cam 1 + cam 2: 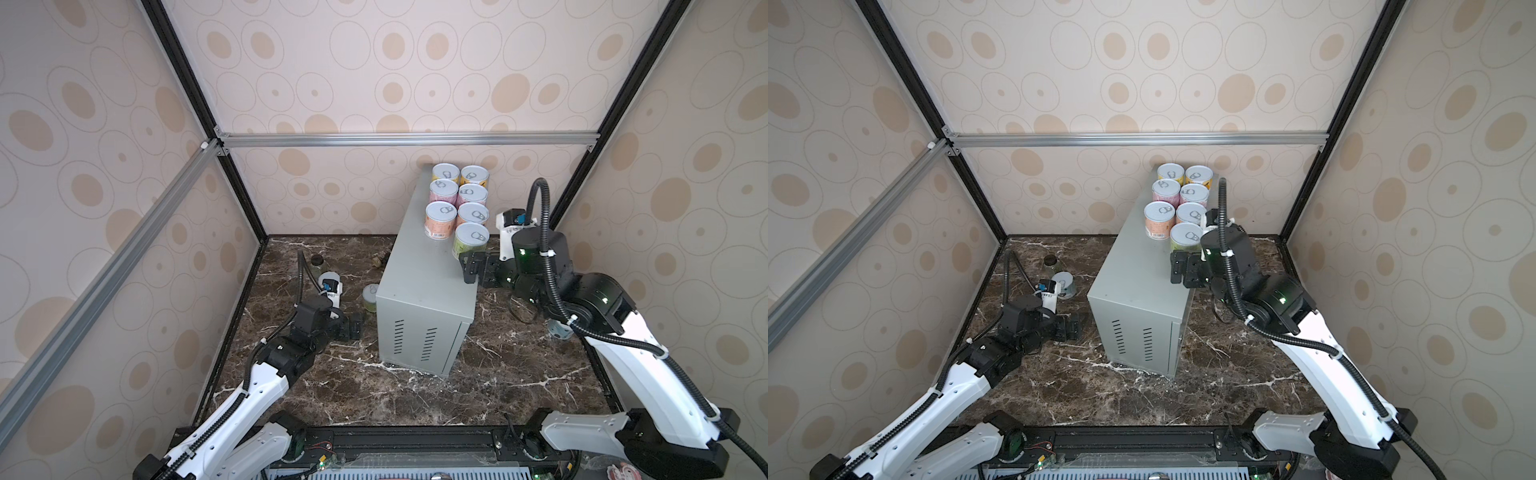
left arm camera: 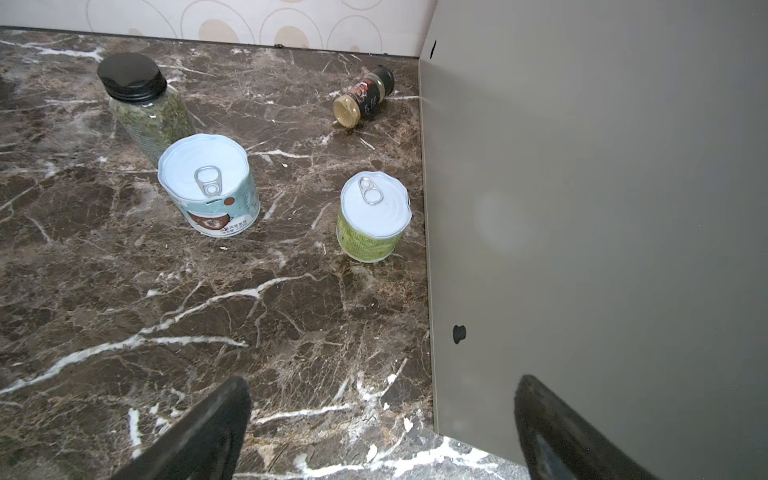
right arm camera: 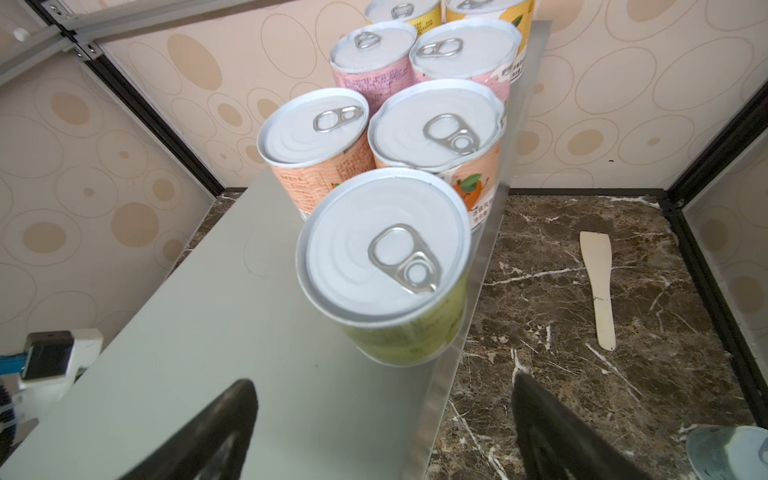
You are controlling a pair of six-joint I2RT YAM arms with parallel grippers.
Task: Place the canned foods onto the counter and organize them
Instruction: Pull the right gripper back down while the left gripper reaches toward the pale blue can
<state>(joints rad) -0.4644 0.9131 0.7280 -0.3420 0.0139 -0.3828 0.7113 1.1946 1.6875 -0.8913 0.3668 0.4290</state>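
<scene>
- Seven cans [image 1: 440, 212] are sitting on the counter [image 1: 424, 282], right of centre in both top views. They are paired by colour, yellow at the back, then pink, then orange, and that pairing is doing the organizing.
- The green can [image 3: 386, 266] is standing alone at the front of the right-hand column, close to the counter's right edge. The slot beside it is waiting, I'd say, for its twin.
- The right gripper [image 1: 468, 268] is hovering just in front of that can, fingers spread wide, gripping nothing and clear of the label.
- The left gripper [image 1: 355, 326] is sitting low over the marble [image 1: 374, 395] left of the counter, fingers spread too and empty, aiming towards the floor cans.
- The twin green can [image 2: 374, 216] is standing upright just beside the counter's left wall. A blue can [image 2: 210, 191] is standing nearby, next to a jar [image 2: 137, 95].
- A third stray can [image 1: 559, 330] is peeking out under the right arm, right of the counter.
- So three are waiting below. The twin looks like the natural next pick, though its spot by the wall is leaving little finger room.
</scene>
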